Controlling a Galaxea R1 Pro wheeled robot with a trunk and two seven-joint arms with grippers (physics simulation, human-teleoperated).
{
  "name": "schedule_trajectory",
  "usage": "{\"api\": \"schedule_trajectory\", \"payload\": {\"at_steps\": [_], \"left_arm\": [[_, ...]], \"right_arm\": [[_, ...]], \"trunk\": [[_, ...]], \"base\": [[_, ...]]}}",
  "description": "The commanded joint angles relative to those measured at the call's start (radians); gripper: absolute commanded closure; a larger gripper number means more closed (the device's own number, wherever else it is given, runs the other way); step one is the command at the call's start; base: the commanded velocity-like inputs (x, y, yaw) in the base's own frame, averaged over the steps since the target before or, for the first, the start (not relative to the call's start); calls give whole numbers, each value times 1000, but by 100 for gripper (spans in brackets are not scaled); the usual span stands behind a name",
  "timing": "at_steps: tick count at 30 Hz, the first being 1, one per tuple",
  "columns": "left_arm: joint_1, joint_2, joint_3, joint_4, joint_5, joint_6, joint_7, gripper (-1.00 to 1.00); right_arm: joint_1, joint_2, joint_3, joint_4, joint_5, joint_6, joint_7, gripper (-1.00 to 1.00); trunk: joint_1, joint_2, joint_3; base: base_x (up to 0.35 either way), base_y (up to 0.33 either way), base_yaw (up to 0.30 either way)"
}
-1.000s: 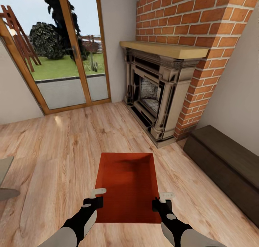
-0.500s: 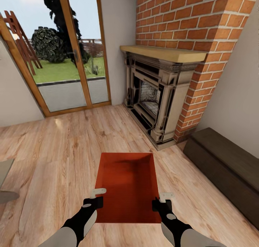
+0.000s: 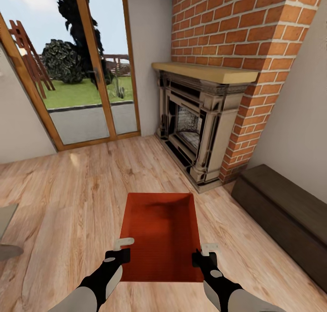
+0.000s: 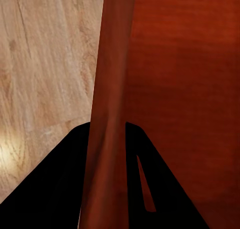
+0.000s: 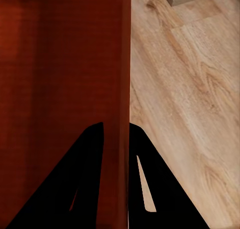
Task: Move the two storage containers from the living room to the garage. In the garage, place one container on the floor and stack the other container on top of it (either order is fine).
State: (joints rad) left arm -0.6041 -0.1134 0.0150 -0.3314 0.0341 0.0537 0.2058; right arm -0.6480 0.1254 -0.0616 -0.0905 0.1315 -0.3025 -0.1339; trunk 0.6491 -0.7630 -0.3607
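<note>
While my left claw (image 3: 121, 250) and right claw (image 3: 205, 254) each clench a container (image 3: 161, 232) wall, I should carry it level, fireplace (image 3: 195, 126) at 1 o'clock.

Brick fireplace (image 3: 200, 135), glazed doors (image 3: 86, 71), plank floor (image 3: 81, 189)

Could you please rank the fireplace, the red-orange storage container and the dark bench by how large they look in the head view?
1. fireplace, brick chimney included, looks largest.
2. dark bench.
3. storage container, looks much like the bench; it is nearer the camera, and the picture edge cuts the bench, so their order is unsure.
</note>
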Motion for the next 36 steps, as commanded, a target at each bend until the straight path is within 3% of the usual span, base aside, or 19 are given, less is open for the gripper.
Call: {"api": "schedule_trajectory", "payload": {"at_steps": [1, 36], "left_arm": [[0, -2, 11, -3, 0, 6, 7, 100], [0, -2, 10, -3, -2, 6, 7, 100]], "right_arm": [[0, 0, -18, 2, 0, -5, -3, 100], [0, 0, -18, 2, 0, -17, -3, 100]], "trunk": [[0, -1, 1], [0, -1, 57]], "base": [[0, 0, 0], [0, 0, 0]]}}
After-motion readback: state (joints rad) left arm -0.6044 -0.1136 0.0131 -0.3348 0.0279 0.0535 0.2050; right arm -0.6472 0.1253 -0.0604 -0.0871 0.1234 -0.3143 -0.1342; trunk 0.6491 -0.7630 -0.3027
